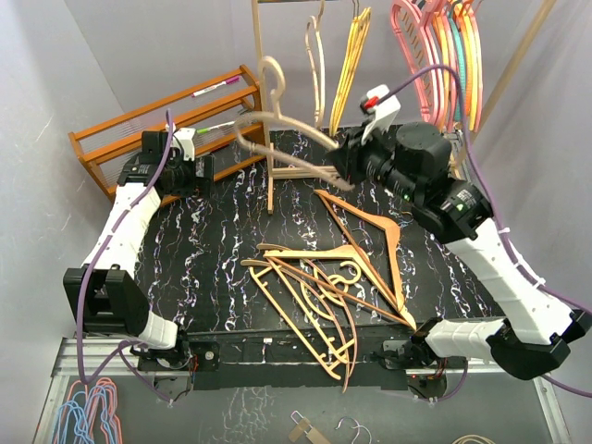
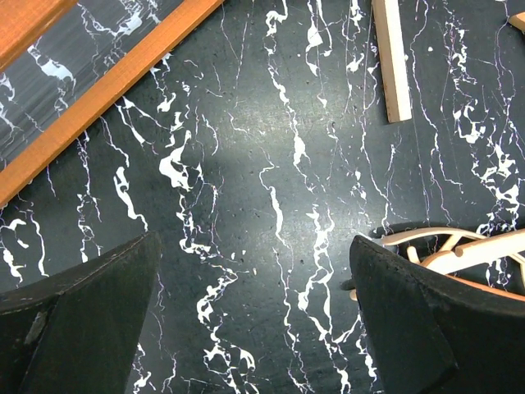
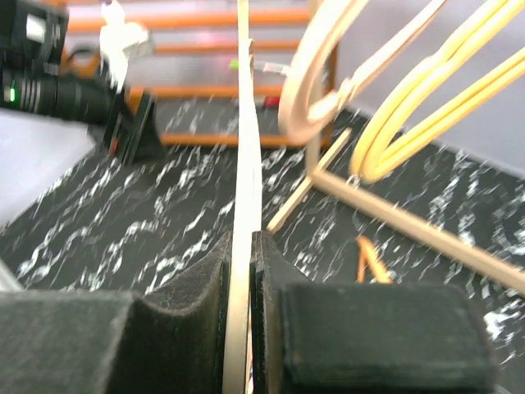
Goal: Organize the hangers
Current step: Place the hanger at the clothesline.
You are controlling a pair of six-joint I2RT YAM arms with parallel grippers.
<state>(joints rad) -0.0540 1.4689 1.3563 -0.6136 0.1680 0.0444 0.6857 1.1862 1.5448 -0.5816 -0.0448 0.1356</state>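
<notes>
My right gripper (image 1: pixel 340 165) is shut on a tan wooden hanger (image 1: pixel 277 125) and holds it in the air beside the frame's left post, its hook (image 1: pixel 273 76) up. In the right wrist view the hanger's pale bar (image 3: pixel 246 139) runs up between the closed pads of the right gripper (image 3: pixel 242 254). Several wooden hangers (image 1: pixel 324 277) lie piled on the table's near middle. Yellow hangers (image 1: pixel 351 55) and pink, orange and teal ones (image 1: pixel 439 46) hang from the rail. My left gripper (image 1: pixel 190 171) stands open over bare tabletop, its fingers (image 2: pixel 90 312) wide apart around nothing.
An orange-brown slatted rack (image 1: pixel 157 129) stands at the back left, its slat (image 2: pixel 107 90) close to my left gripper. The pale wooden frame (image 1: pixel 264 111) rises at the back middle, its foot (image 2: pixel 392 57) on the table. Pink and blue hangers (image 1: pixel 88 412) lie below the near edge.
</notes>
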